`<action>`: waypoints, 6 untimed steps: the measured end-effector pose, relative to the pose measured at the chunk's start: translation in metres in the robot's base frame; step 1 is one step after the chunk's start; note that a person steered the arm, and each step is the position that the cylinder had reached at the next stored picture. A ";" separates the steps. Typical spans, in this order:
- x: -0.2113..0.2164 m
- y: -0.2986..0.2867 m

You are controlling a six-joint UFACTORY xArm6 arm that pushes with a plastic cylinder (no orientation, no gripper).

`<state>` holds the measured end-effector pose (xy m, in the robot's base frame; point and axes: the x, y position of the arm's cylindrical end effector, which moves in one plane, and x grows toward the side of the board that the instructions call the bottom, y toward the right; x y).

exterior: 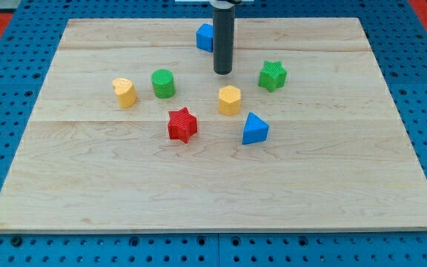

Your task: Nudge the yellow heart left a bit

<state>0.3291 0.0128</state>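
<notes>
The yellow heart point(124, 92) lies on the wooden board point(213, 185) at the view's left of the cluster. My tip point(222, 72) is well to the heart's right, near the view's top. It stands just right of and below a blue block point(204, 36), partly hidden behind the rod. It is above a yellow hexagon point(230, 100) and apart from it.
A green cylinder point(163, 84) stands just right of the heart, between it and my tip. A red star point(183, 124) lies below the cylinder. A green star point(272, 75) is right of my tip. A blue triangle point(255, 129) lies lower right.
</notes>
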 end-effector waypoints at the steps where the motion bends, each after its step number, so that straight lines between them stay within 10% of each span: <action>1: 0.000 -0.001; 6: 0.067 -0.108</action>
